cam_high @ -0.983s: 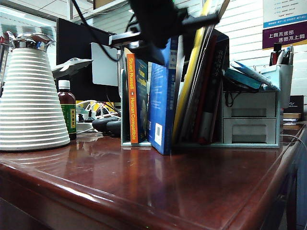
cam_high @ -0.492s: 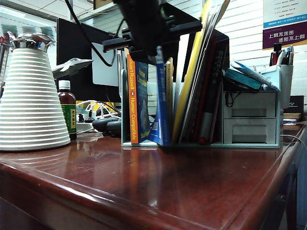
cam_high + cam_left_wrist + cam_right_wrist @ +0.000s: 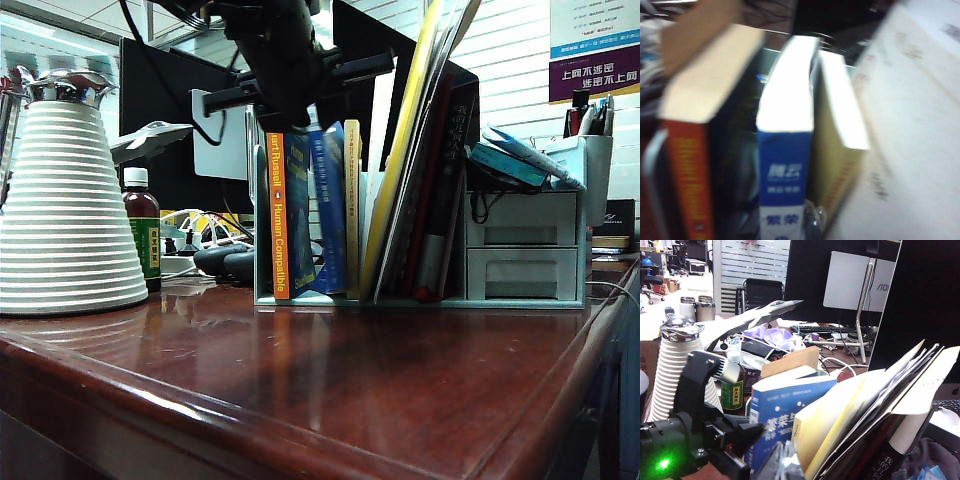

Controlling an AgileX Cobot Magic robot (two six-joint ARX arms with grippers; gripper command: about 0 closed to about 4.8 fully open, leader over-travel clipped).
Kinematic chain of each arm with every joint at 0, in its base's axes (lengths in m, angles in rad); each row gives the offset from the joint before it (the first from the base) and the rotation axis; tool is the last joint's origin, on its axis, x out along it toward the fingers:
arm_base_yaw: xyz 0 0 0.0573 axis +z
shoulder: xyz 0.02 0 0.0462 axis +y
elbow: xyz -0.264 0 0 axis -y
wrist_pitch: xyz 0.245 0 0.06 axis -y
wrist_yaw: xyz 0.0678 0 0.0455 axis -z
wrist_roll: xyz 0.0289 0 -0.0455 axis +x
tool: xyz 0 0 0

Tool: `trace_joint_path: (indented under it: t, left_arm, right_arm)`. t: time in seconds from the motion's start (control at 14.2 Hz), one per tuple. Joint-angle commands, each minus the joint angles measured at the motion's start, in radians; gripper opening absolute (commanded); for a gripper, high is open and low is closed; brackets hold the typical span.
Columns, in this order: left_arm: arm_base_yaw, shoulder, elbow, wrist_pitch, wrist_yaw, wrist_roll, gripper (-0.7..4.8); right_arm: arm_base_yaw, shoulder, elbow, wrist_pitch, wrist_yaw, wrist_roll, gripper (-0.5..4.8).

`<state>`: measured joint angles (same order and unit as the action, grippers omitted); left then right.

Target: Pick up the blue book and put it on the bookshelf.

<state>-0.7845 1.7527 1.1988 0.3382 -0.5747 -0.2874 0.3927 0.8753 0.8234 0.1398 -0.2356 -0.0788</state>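
A dark red wooden desk [image 3: 330, 390] filled the near part of the exterior view, its front stretch bare and glossy. Toward its far edge stood the bookshelf [image 3: 520, 250], and on the left side of the desk a white ribbed jug [image 3: 65, 200] with a small brown bottle [image 3: 141, 240] just beside it. The blue book [image 3: 328, 210] stood nearly upright in a slot at the left end of the bookshelf, between the orange-spined book [image 3: 277, 215] and a thin yellow book [image 3: 351, 205], with a gap between it and the orange-spined one. The left gripper [image 3: 290, 90] hung in front of the blue book's spine, near its top; its jaws appeared nearly closed, but whether they pinched the book could not be told, since the blurred left wrist view showed only book tops. The right gripper [image 3: 785, 462] sat higher than the left one, outside the exterior view, its opening not discernible. The placing step looked almost done; the next move probably called for the left gripper to stay at the blue book and shift it left against the orange-spined one without dragging the book out or tipping its neighbours.
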Motion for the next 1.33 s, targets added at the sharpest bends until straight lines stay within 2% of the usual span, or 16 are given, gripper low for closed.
trace_joint_path:
  t: [0.07, 0.14, 0.21, 0.35, 0.63, 0.7, 0.84, 1.33]
  left_arm:
    - [0.004, 0.021, -0.009, -0.071, 0.101, -0.001, 1.4]
    - [0.004, 0.021, -0.009, -0.072, 0.108, -0.001, 1.4]
    - [0.004, 0.021, -0.009, -0.072, 0.091, -0.001, 0.0]
    - [0.004, 0.021, -0.009, -0.046, 0.013, -0.001, -0.05]
    - [0.039, 0.04, -0.008, 0.057, -0.005, 0.009, -0.05]
    - [0.044, 0.045, -0.008, 0.097, -0.006, 0.036, -0.05]
    - [0.068, 0.05, -0.008, 0.171, 0.006, 0.071, -0.05]
    - [0.128, 0.075, 0.023, 0.255, 0.112, 0.071, -0.05]
  right_arm:
    - [0.0, -0.003, 0.004, 0.015, -0.003, 0.004, -0.01]
    - [0.0, -0.003, 0.004, 0.015, -0.003, 0.003, -0.01]
    - [0.0, -0.003, 0.004, 0.015, -0.008, 0.004, -0.01]
    - [0.0, -0.003, 0.004, 0.015, -0.01, 0.004, -0.01]
    - [0.0, -0.003, 0.004, 0.015, -0.012, 0.005, -0.01]
    - [0.0, -0.003, 0.004, 0.014, -0.019, 0.005, -0.01]
    - [0.0, -0.003, 0.004, 0.014, -0.027, 0.005, -0.01]
    - [0.001, -0.003, 0.004, 0.014, -0.033, 0.008, -0.01]
